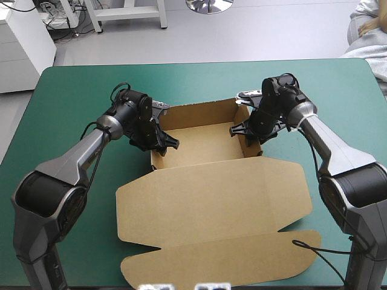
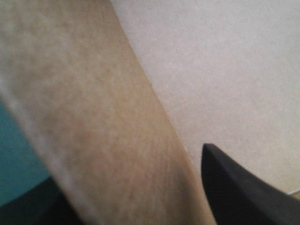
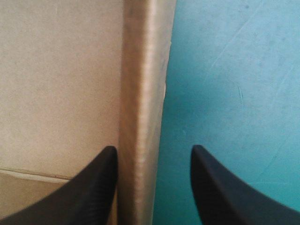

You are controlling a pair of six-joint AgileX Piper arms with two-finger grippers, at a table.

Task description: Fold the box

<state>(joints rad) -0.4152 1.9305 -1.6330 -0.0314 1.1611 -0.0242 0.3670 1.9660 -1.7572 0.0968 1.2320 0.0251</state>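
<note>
The brown box (image 1: 202, 144) stands mid-table as an open tray with raised walls. Its lid (image 1: 211, 199) lies flat toward the front edge. My left gripper (image 1: 166, 144) is at the tray's left wall (image 1: 155, 160). In the left wrist view that wall (image 2: 108, 140) runs between the fingers of the left gripper (image 2: 133, 187), which stand apart, one (image 2: 243, 192) inside the tray. My right gripper (image 1: 243, 130) straddles the right wall (image 1: 253, 145). The right gripper (image 3: 150, 150) is open, with the wall (image 3: 140, 117) against the inner finger (image 3: 89, 187) and the outer finger over the cover.
The lid's front flap (image 1: 224, 260) reaches close to the table's near edge. Bare teal-green cover (image 1: 66, 109) lies left of the box, to its right (image 1: 357, 121) and behind it.
</note>
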